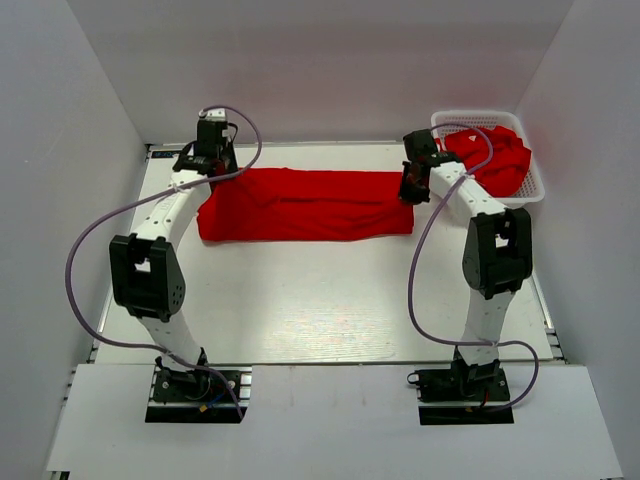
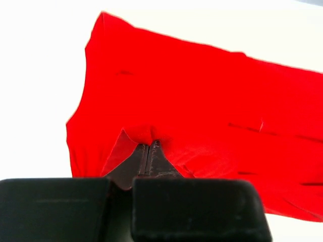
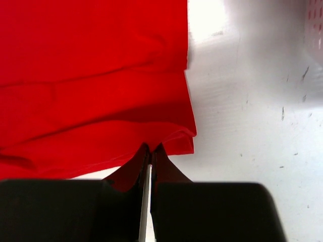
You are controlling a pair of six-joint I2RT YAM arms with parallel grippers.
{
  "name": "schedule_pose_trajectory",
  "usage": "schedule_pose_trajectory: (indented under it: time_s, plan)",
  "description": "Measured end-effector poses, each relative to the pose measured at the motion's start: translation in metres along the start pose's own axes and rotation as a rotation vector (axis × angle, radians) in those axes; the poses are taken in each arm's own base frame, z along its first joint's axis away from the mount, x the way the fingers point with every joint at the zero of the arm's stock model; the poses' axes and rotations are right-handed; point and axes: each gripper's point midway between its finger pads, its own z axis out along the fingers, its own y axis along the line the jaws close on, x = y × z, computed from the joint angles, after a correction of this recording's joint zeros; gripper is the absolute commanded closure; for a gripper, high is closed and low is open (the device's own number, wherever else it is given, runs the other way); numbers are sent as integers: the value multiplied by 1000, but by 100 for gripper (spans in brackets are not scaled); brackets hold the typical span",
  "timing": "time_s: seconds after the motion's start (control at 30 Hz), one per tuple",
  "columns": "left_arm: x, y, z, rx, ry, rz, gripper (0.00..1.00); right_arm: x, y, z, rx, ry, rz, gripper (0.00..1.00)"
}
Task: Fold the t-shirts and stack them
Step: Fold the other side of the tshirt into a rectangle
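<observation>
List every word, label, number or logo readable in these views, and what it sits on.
No text is readable in any view.
Spread t-shirt: plain red, no print or tag showing.
Red shirts in the basket: no print visible.
Basket: bare white lattice, no label.
Left arm and right arm: no marking large enough to read.
Table: only dark scuffs, no writing.
</observation>
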Motion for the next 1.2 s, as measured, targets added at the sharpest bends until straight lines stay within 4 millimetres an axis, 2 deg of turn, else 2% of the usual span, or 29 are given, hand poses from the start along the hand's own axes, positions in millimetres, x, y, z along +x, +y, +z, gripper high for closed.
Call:
schedule_pose_trajectory:
  time_s: [0.13, 0.3, 0.43, 0.63, 0.67, 0.7, 0.73, 0.77, 0.8, 0.83, 0.87, 0.93, 1.0, 1.1, 1.2]
  plan:
    - [-21, -1, 16, 1, -43, 24, 100, -11, 0, -1, 11, -20, -4, 100]
    - [-28, -1, 44, 0, -45, 47, 100, -22, 0, 3, 24, -31, -3, 100]
    - [-15, 2, 74, 6, -19, 64, 100, -28, -2, 15, 35, -26, 1, 100]
    - [-3, 2, 122, 47, -40, 73, 100, -29, -3, 45, 47, -8, -1, 100]
    - [0, 2, 129, 52, -36, 72, 93, -29, -4, 49, 49, -5, -3, 97]
    - [3, 3, 136, 55, -30, 74, 80, -29, -4, 53, 50, -4, -7, 91]
    - [4, 3, 142, 59, -28, 76, 66, -29, -4, 56, 49, -4, -10, 81]
    - [4, 3, 147, 62, -26, 75, 50, -30, -4, 58, 48, -5, -16, 57]
    - [4, 4, 151, 64, -23, 78, 47, -31, -3, 59, 46, -7, -15, 46]
    - [3, 3, 154, 66, -22, 73, 38, -33, -3, 59, 43, -11, -25, 34]
    - [1, 2, 156, 67, -24, 72, 15, -35, -2, 58, 38, -16, -33, 22]
    - [-6, 4, 155, 60, -15, 69, 2, -42, 1, 55, 24, -32, -50, 14]
    - [-15, 7, 150, 43, -16, 59, 0, -48, 5, 51, 8, -50, -68, 10]
    - [-31, 13, 140, 18, -29, 50, 0, -53, 12, 44, -35, -61, -93, 10]
    - [-31, 16, 127, 7, -9, 52, 0, -58, 23, 32, -96, -78, -119, 10]
